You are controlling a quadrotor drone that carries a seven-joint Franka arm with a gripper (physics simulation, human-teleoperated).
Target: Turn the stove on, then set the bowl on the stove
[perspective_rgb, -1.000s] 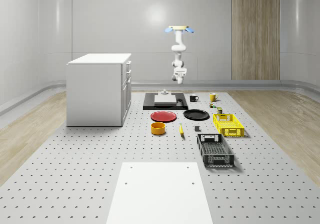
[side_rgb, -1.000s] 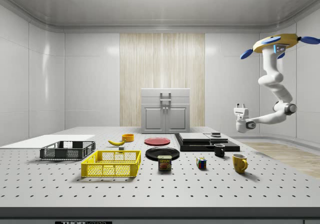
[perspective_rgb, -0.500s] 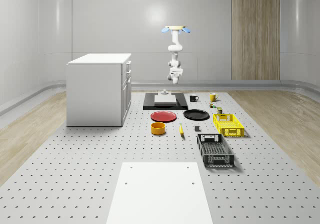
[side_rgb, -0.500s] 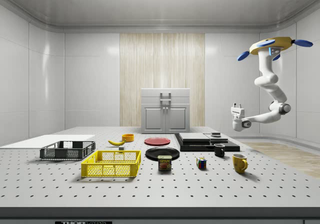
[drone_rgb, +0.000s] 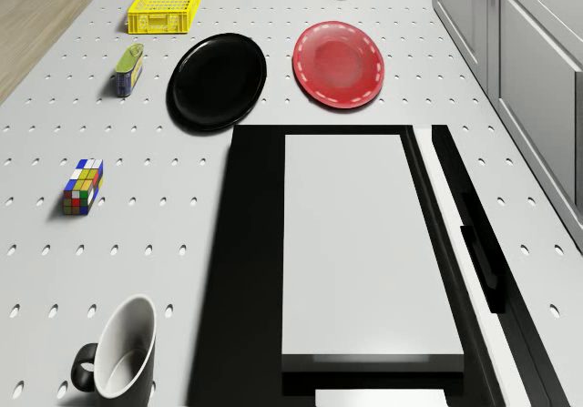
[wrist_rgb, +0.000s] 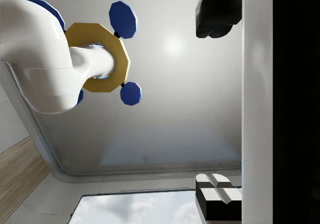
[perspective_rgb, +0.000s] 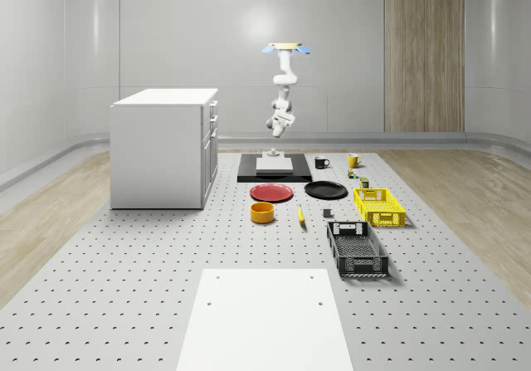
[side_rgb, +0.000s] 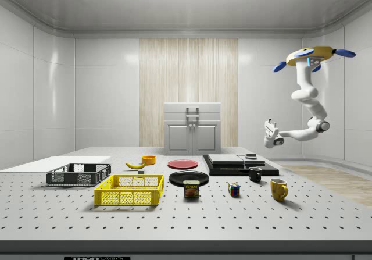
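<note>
Drone hovers high at the side view's upper right, above the desk's far edge behind the stove. Arm bends down with the tool pointing up, in the air above and beyond the stove; wrist view shows fingers wide apart, holding nothing. Yellow bowl sits on the desk at the whole-scene view's centre, near the red plate, well apart from the stove.

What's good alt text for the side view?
The drone hovers beyond the black stove, gripper raised above it. The yellow bowl sits untouched far across the table.
</note>
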